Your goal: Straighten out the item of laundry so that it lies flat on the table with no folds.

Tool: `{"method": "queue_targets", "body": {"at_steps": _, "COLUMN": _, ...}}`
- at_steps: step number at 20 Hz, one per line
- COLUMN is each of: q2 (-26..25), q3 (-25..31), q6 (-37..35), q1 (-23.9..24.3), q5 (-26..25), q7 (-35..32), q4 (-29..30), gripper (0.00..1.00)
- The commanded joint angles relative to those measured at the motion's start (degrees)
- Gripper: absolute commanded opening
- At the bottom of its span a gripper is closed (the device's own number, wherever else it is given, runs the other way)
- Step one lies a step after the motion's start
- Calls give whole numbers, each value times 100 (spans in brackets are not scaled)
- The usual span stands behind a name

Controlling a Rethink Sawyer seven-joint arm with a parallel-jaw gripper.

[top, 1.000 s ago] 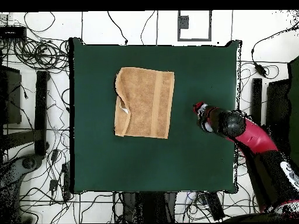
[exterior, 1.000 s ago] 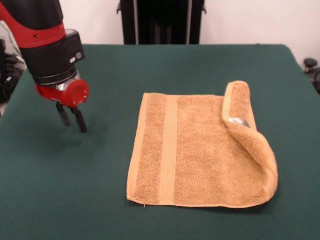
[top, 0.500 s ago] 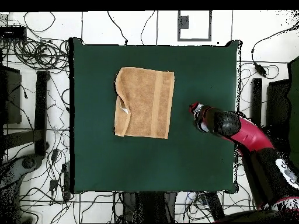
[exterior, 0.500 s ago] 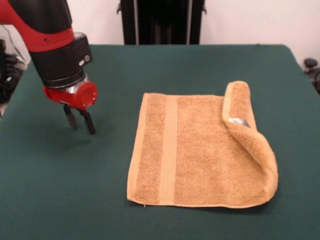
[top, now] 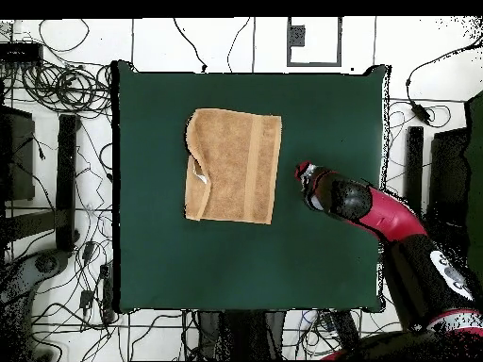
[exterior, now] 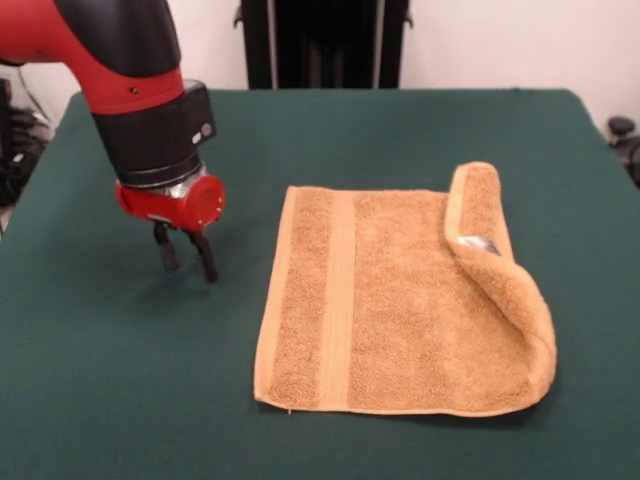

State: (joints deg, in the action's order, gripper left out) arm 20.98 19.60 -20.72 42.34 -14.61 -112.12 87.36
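Orange towel (exterior: 400, 300) is sitting curled beside the empty, slightly spread hand (exterior: 186, 258); grabbing the flat edge risks bunching it.

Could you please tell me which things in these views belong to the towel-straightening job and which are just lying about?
Belongs to the job:
towel, one edge folded over
green table
end effector, beside the towel, not touching it

Just lying about:
cables on the floor around the table

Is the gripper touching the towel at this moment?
Apart. In the front view, bare green table shows between the gripper and the towel; its fingers hang empty beside the flat banded end.
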Motion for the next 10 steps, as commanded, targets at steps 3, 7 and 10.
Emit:
{"method": "queue_targets", "body": {"at_steps": 3, "q2": -1173, "q3": 666, "q6": 2009, "q1": -886, "q5": 400, "q7": -1543, "q4": 431, "gripper": 100}}
{"method": "queue_targets", "body": {"at_steps": 7, "q2": -1421, "q3": 784, "q6": 2668, "q1": -1000, "q5": 586, "q7": -1807, "q4": 395, "gripper": 100}}
{"method": "queue_targets", "body": {"at_steps": 10, "q2": -1211, "q3": 278, "q6": 2596, "q1": -1534, "q5": 975, "q7": -2155, "q4": 304, "gripper": 100}}
